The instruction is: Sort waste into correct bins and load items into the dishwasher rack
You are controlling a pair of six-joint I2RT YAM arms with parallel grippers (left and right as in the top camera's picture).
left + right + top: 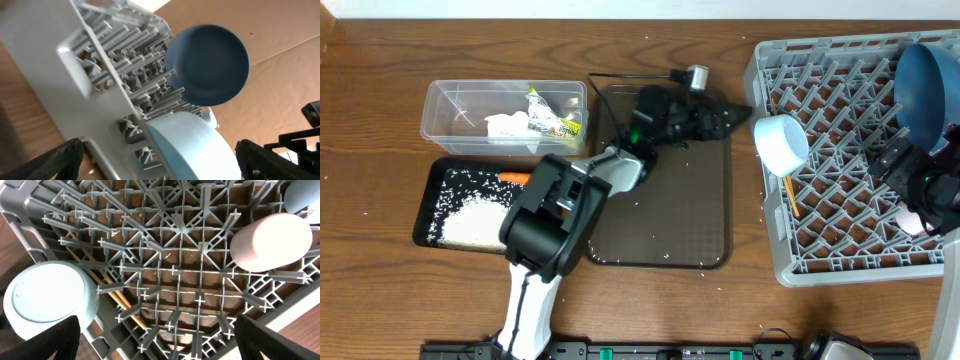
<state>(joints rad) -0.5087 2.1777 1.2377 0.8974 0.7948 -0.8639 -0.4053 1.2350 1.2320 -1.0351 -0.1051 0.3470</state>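
rack (840, 272): plate (928, 85), bowl (780, 142), cup (270, 242), chopsticks (791, 198) | tub (440, 110): tissue (510, 125), wrapper (552, 118) | tray (425, 222): rice (475, 225), carrot (515, 179) | left fingers (62, 157) apart | right fingers (50, 340) apart

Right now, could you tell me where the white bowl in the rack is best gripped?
Probably by its upper rim, coming from above: the white bowl stands tilted on edge at the rack's left side, leaving that thin rim free for one finger inside, one outside.

Overhead: high up, looks straight down, whole counter (380, 300) in frame. Left wrist: very close, tilted, side-on to the rack (100, 75) wall, plate (207, 65) behind. Right wrist: close, looks down into the rack. All three share rack and bowl (781, 143).
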